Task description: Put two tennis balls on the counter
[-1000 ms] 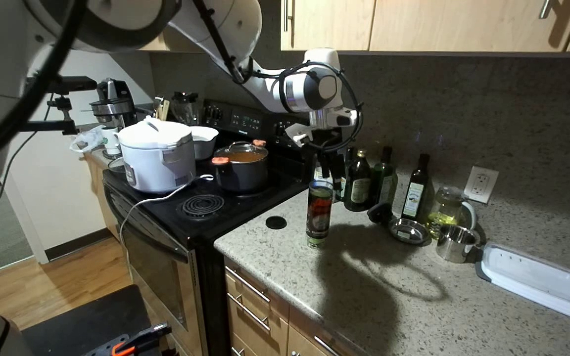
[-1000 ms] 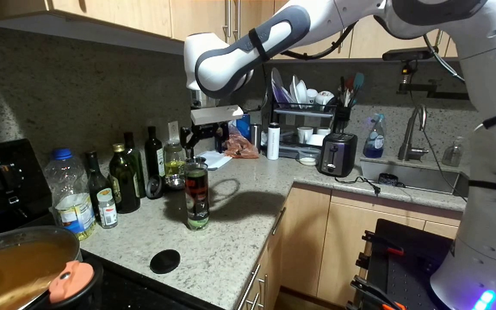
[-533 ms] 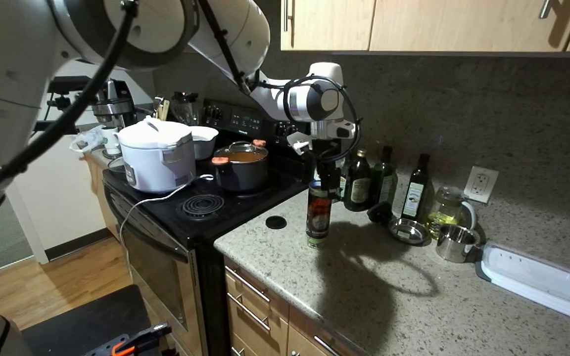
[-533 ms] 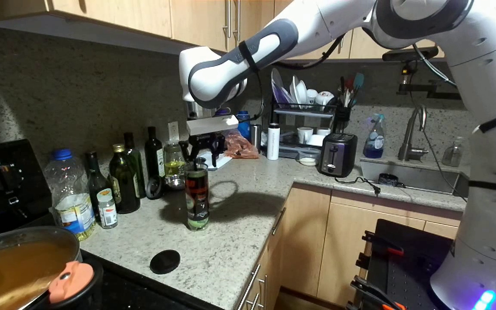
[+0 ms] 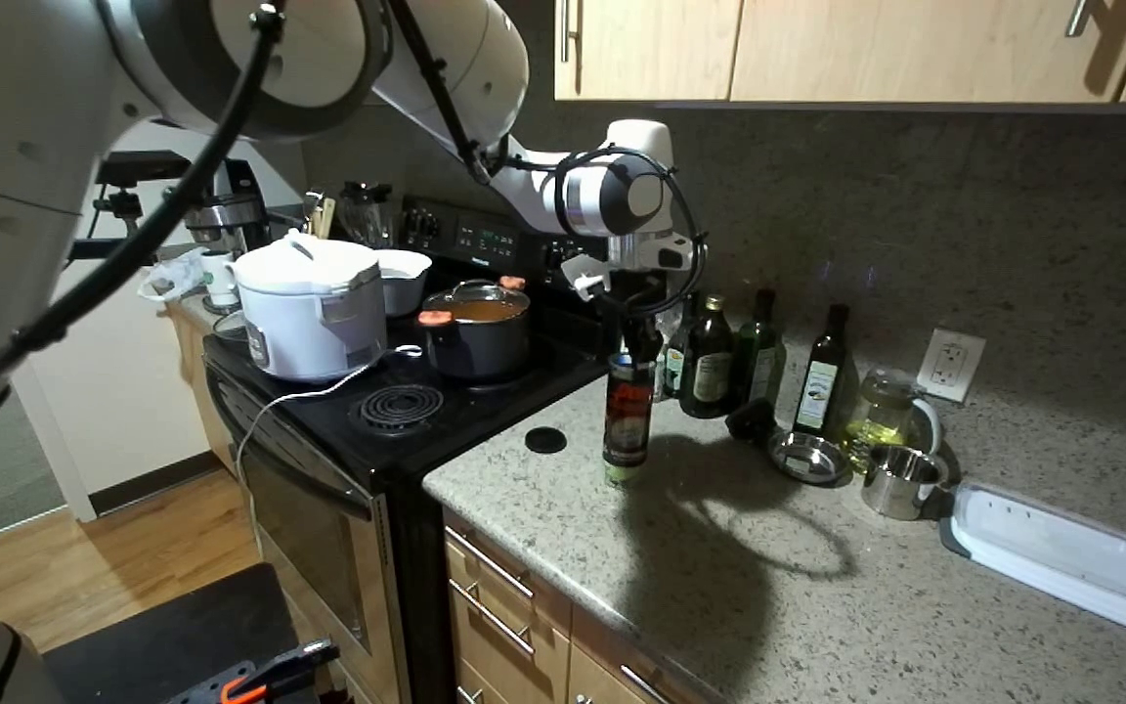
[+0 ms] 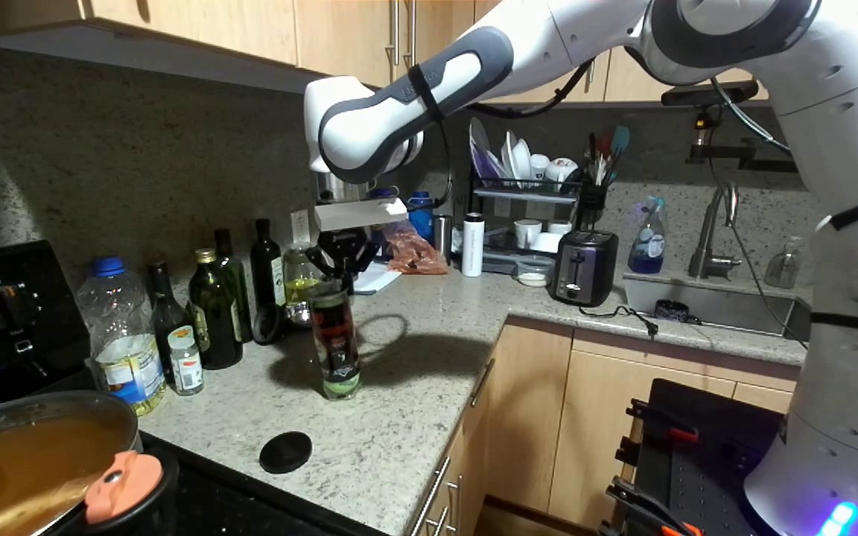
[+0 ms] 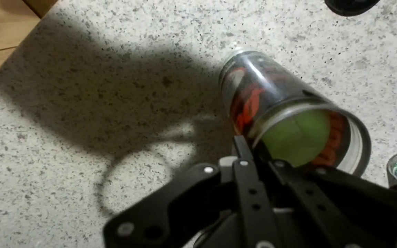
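A clear tennis ball can (image 6: pixel 336 339) with a black and red print stands on the speckled counter (image 6: pixel 399 424), leaning slightly. Looking down its open mouth in the wrist view, I see one green tennis ball (image 7: pixel 296 136). More green, apparently another tennis ball (image 6: pixel 342 386), shows through the can's clear base. My gripper (image 7: pixel 251 146) is shut on the can's rim, one finger outside the wall and one inside the mouth. In both exterior views the gripper sits right at the can's top, pointing down. The inside fingertip is partly hidden in shadow.
A black round lid (image 6: pixel 285 452) lies on the counter near the stove. Dark oil bottles (image 5: pixel 710 362) line the wall behind the can, with a steel cup (image 5: pixel 900 481) farther along. A pot (image 5: pixel 477 332) and a white cooker (image 5: pixel 311 308) stand on the stovetop.
The gripper has come down to the can's top and its jaws have gone from open to shut on the rim. The can's top has leaned a little toward the stove.
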Robot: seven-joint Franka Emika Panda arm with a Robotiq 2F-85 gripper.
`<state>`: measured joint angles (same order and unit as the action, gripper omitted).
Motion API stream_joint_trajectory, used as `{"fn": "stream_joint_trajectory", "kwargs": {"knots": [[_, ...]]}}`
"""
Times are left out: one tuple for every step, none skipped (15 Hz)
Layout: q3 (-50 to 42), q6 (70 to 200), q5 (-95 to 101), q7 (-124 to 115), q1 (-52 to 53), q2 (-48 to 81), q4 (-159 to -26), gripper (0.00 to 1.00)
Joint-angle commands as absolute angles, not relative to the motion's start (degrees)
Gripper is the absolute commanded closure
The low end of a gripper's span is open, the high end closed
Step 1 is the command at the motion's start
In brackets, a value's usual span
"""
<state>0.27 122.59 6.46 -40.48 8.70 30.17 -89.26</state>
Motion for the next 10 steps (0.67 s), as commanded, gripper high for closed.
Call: {"fn": "stream_joint_trajectory", "kwargs": {"knots": [[0.3, 121.3, 3.2, -38.3, 8.6, 30.3, -89.0, 1.0], [0.4, 121.4, 2.6, -37.7, 8.5, 30.2, -89.2, 0.98], [0.6, 121.8, 1.8, -37.1, 8.3, 29.9, -89.5, 0.98], [0.8, 122.2, 0.9, -36.4, 8.1, 29.5, -89.9, 0.99], [1.3, 122.9, -0.7, -34.8, 7.7, 29.0, -90.4, 0.99], [1.6, 123.2, -2.3, -33.3, 7.4, 28.6, -90.7, 0.99], [1.8, 123.5, -3.8, -31.8, 7.2, 28.5, -91.0, 0.99], [1.9, 123.5, -5.2, -30.6, 7.1, 28.3, -91.3, 0.99], [2.0, 123.5, -6.5, -29.5, 6.9, 28.2, -91.5, 0.99], [1.8, 123.5, -7.6, -28.7, 6.7, 28.1, -91.7, 0.99]]}}
